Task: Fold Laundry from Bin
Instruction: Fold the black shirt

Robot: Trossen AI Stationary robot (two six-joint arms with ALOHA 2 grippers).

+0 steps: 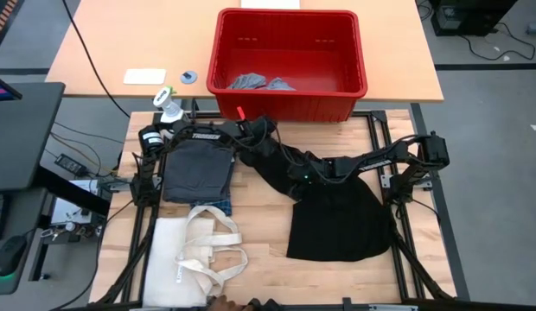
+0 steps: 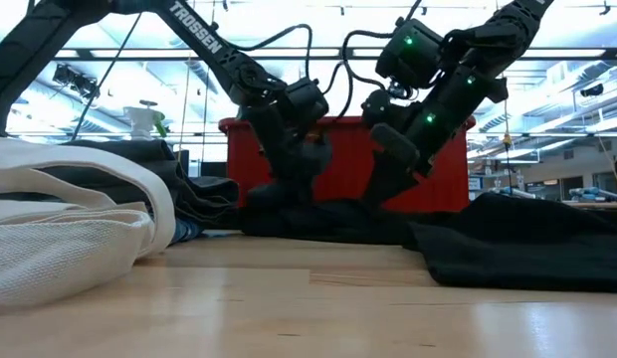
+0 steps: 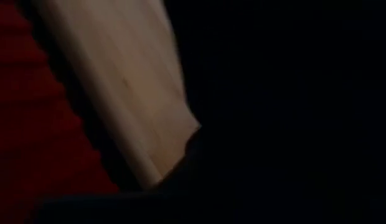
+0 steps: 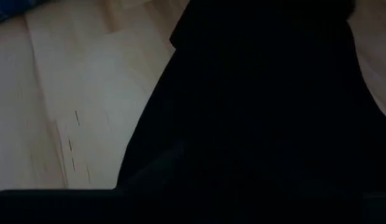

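Note:
A large black piece of laundry (image 1: 341, 220) lies spread on the table's right half, and its narrow far end runs up toward the red bin (image 1: 290, 15). My left gripper (image 1: 255, 142) is down at that far end, close to the bin's front wall (image 2: 338, 169). My right gripper (image 1: 298, 177) is down on the cloth a little nearer and to the right. In the low view both the left gripper (image 2: 282, 189) and the right gripper (image 2: 386, 189) sink into the dark cloth (image 2: 527, 244). Black cloth (image 3: 286, 112) fills most of the left wrist view, and black cloth (image 4: 261, 93) fills most of the right wrist view.
Light grey pieces (image 1: 259, 83) lie in the bin. A folded dark grey piece (image 1: 196, 168) rests on a blue plaid shirt (image 1: 218, 205) at the left. A cream tote bag (image 1: 194, 255) lies near the front left, and a spray bottle (image 1: 169, 104) stands at the far left.

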